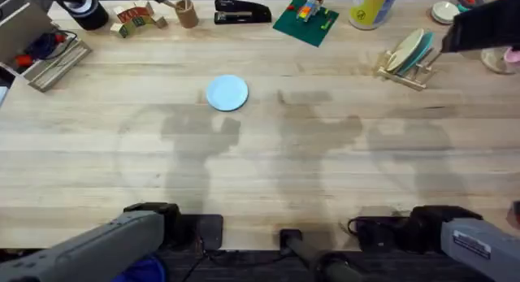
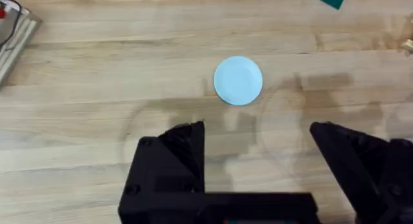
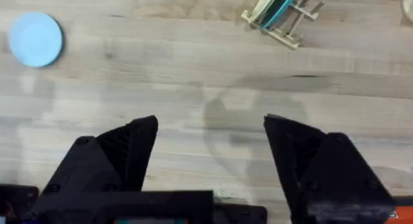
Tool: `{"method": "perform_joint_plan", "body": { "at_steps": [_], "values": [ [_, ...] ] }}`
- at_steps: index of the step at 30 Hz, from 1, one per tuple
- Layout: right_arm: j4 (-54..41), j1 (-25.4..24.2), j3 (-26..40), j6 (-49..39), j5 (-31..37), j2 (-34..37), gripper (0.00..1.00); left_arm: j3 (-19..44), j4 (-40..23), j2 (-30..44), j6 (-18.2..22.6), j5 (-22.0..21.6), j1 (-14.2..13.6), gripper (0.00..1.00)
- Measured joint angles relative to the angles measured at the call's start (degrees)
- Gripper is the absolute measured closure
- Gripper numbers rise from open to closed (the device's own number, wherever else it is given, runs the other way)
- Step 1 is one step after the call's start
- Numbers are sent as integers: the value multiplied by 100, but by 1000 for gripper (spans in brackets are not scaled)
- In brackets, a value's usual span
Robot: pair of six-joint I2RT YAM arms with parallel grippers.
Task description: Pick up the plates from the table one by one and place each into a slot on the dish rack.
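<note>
Left gripper (image 2: 258,159): black fingers spread wide, holding nothing, held high above the table; its arm sits at the lower left of the overhead view.
Right gripper (image 3: 210,159): black fingers also spread wide and holding nothing, held high over the right side of the table; its arm sits at the lower right of the overhead view.
Table (image 1: 260,168): pale wooden planks with visible grain, soft shadows across the middle.
Light blue plate (image 1: 227,93): 1 small round plate lying flat on the table, left of centre and past the shadows, well apart from both grippers and well apart from the rack. It also shows ahead of the left fingers in the left wrist view (image 2: 237,81) and off to the side in the right wrist view (image 3: 35,39).
Dish rack (image 1: 404,74): small light-wood rack at the far right of the table, standing on the planks.
Plates in the rack: 2 stand on edge, leaning in its slots, a cream plate (image 1: 409,48) in front and a teal plate (image 1: 423,54) just behind it, close together.
Green baseplate (image 1: 305,25): at the far edge near the middle, with small coloured bricks on it.
Black stapler (image 1: 241,12): at the far edge, just left of the baseplate.
</note>
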Motion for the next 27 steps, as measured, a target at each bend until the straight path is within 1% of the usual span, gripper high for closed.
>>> {"method": "perform_joint_plan", "body": {
  "at_steps": [5,10,11,12,15,17,18,19,24,27],
  "values": [
    [9,0,7,-20,0,236,10,0,-28,201,1,0,0,8],
    [8,0,20,-20,0,256,9,0,-28,238,0,2,0,9],
    [7,0,27,-20,0,256,9,0,-31,238,-16,2,0,53],
    [8,0,27,-20,0,256,9,2,-31,238,-8,3,0,173],
    [7,0,27,-20,0,256,9,2,-31,238,-23,4,0,654],
    [7,0,27,-20,0,256,9,2,-31,238,-4,3,-1,916],
    [7,0,27,-20,0,256,9,2,-31,238,-16,7,-2,948],
    [7,0,27,-20,0,256,9,4,-36,238,-18,7,0,955],
    [7,0,27,-20,0,256,9,11,-182,308,-18,18,-2,958],
    [8,0,27,-20,0,257,9,11,-236,412,-18,119,0,958]
  ]
}}
